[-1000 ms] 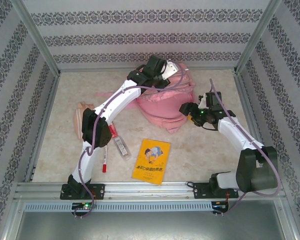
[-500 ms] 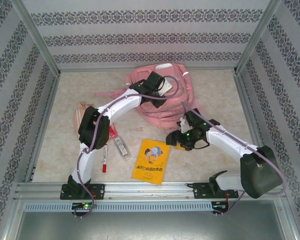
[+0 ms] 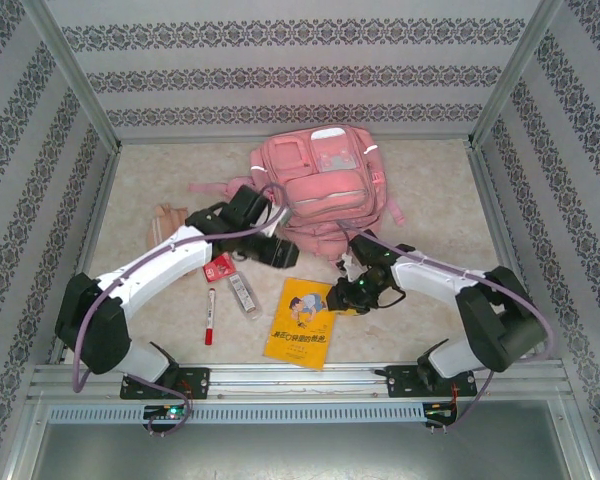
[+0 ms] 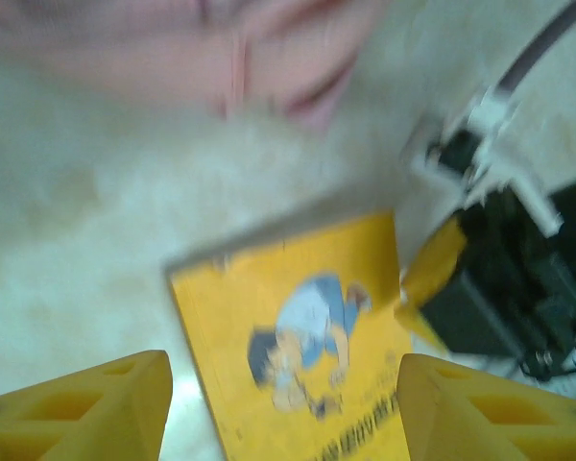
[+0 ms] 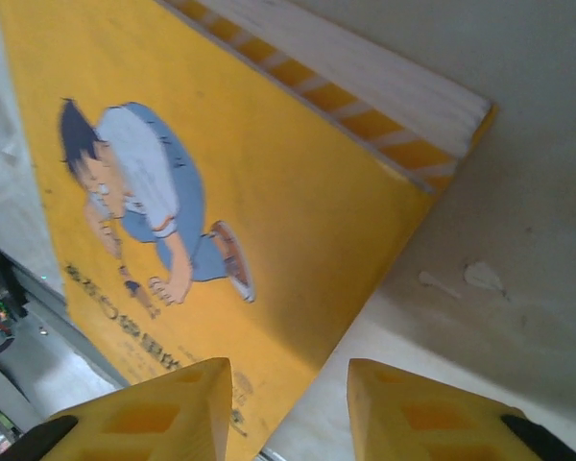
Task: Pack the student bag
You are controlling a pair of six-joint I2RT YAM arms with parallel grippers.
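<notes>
the bag (image 3: 320, 185) lies flat at the far middle of the table (image 3: 430, 330), its top close to the back wall and its near edge just beyond both grippers. from above, the book (image 3: 302, 322) lies just nearer than the bag, tilted, with the right gripper (image 3: 340, 297) at its far right corner and the left gripper (image 3: 277, 255) between bag and book, hanging free. the left wrist view adds what the top view cannot: the left gripper (image 4: 288, 413) has its yellow fingers (image 4: 106, 403) spread wide with nothing between them, the book (image 4: 298, 336) below and the bag (image 4: 221, 48) a pink blur past it; it also catches a yellow finger of the right gripper (image 4: 440, 264) at the book's corner. the right wrist view shows the right gripper (image 5: 288, 370) with its fingers a narrow gap apart, clamped on nothing, the book's (image 5: 173, 192) side edge running into that gap; whether the tips touch it i cannot tell. left of the book lie a clear case (image 3: 243, 293), a pen (image 3: 209, 318) and a red item (image 3: 218, 268), with a peach pouch (image 3: 165, 222) further left by the arm. the table is bare right of the bag and book, up to the side rail.
</notes>
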